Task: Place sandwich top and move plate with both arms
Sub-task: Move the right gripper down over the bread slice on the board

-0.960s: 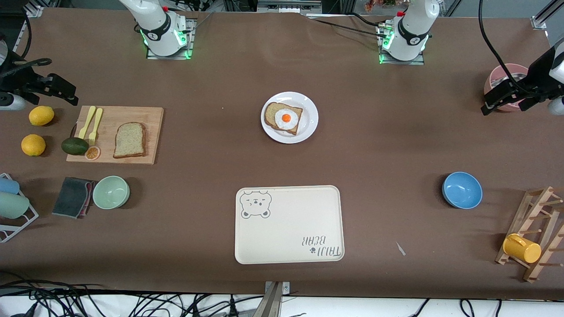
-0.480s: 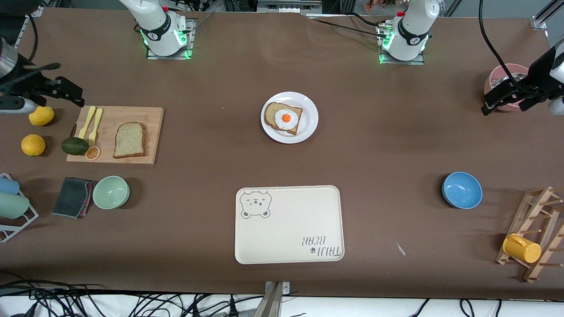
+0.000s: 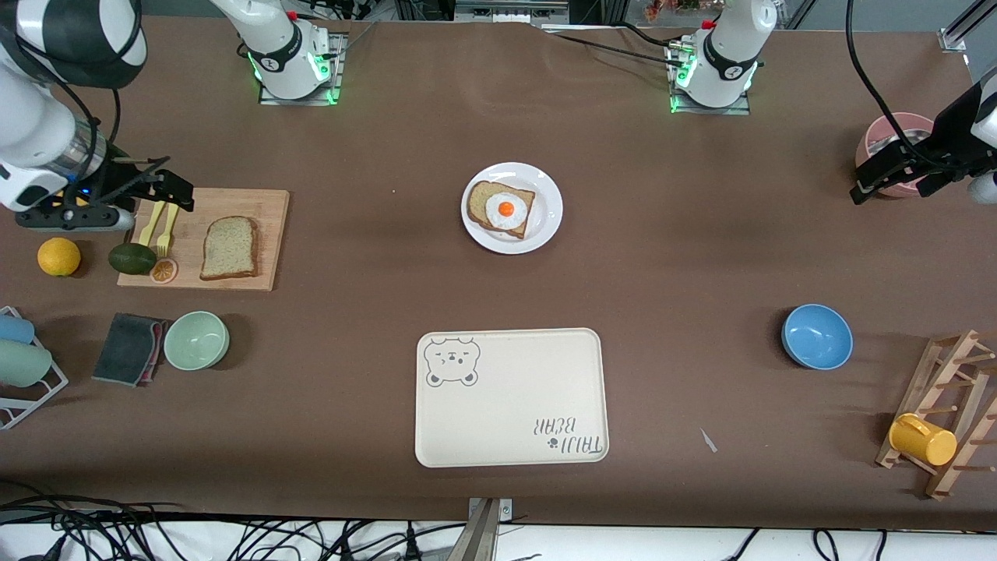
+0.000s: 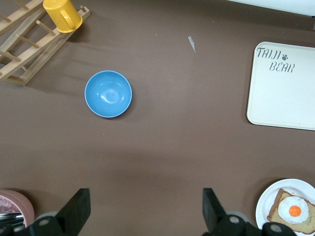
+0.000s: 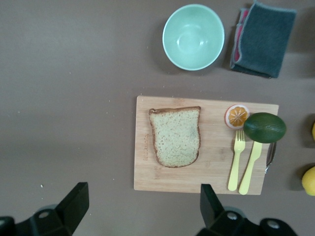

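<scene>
The sandwich top, a plain speckled bread slice, lies on a wooden cutting board toward the right arm's end of the table; it also shows in the right wrist view. The white plate holds a bread slice with a fried egg at the table's middle; the left wrist view shows the plate too. My right gripper is open and empty, up over the cutting board's edge by the yellow cutlery. My left gripper is open and empty, waiting over the table near a pink bowl.
A cream bear-print tray lies nearer the camera than the plate. On the board lie a yellow fork and knife, an avocado and an orange slice. A green bowl, grey cloth, lemon, blue bowl and mug rack stand around.
My right arm has swung in from the table's end over the lemons toward the cutting board and now hides one lemon. The left arm has not moved.
</scene>
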`<state>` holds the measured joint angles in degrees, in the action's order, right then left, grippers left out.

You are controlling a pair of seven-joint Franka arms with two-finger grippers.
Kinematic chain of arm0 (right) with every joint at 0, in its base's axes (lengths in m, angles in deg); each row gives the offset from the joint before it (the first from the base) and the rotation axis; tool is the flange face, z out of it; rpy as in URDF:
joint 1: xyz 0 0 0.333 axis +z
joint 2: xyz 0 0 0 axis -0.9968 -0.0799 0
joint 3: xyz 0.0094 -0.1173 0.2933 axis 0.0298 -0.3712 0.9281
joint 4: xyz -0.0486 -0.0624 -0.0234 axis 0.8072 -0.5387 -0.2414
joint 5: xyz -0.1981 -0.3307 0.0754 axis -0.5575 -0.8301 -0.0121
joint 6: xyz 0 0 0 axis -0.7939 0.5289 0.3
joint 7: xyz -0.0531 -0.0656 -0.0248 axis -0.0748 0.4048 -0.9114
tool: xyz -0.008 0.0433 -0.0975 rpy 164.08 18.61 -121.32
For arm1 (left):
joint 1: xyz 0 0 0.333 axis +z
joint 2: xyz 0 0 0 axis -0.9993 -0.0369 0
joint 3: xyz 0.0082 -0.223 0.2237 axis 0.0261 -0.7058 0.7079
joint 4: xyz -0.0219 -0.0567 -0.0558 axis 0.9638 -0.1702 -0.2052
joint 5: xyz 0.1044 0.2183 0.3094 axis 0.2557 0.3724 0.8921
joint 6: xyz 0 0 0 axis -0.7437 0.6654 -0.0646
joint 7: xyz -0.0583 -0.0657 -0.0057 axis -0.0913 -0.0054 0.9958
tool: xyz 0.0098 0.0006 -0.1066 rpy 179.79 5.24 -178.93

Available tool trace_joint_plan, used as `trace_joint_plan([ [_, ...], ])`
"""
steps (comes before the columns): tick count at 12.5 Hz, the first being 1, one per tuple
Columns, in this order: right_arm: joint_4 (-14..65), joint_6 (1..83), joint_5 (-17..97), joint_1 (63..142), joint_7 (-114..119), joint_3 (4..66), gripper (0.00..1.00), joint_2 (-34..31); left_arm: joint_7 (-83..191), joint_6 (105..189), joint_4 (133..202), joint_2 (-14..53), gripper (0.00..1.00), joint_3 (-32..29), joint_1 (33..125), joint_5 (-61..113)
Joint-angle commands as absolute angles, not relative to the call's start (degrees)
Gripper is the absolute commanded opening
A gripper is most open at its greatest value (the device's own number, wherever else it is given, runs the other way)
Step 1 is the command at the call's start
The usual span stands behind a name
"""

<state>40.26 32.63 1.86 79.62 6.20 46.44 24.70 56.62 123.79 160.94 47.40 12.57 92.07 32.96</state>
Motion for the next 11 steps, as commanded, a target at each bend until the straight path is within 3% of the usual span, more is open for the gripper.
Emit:
trace_joint_plan([
  [1, 41.68, 33.51, 1.21, 79.88, 5.17, 47.42, 1.00, 24.50, 55.48, 122.62, 159.09, 46.52, 1.00, 12.67, 92.01, 31.46],
  [11, 46.07, 40.36, -0.81, 79.18, 5.88, 49.98, 1.00, 21.70, 55.48, 122.62, 159.01, 46.52, 1.00, 12.67, 92.10, 30.23],
])
